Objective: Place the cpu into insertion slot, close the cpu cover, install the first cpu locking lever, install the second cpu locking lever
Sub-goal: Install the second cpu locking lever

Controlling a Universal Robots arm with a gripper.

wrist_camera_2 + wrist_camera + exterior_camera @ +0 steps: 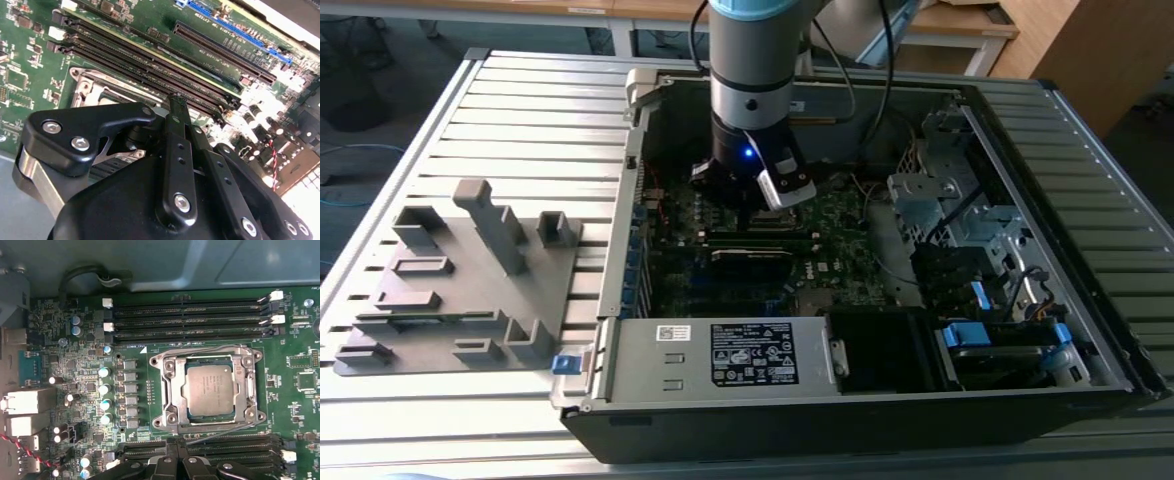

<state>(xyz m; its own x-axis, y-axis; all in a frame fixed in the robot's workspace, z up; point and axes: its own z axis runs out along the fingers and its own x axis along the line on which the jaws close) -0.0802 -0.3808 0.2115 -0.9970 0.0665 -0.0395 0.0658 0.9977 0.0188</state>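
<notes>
Cpu (210, 389) beside claw (175, 460), cover (170, 390) down

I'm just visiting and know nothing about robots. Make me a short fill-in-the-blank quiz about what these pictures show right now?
1. In the first wrist view, the cpu lies inside the silvery cpu cover, whose window is ____ in shape.
2. The long narrow memory slots beside it are mostly ____ of memory sticks.
3. In the exterior view, the arm reaches down into an open ____ case.
4. The circuit board is ____ in colour.

Missing words: square; empty; computer; green
</notes>
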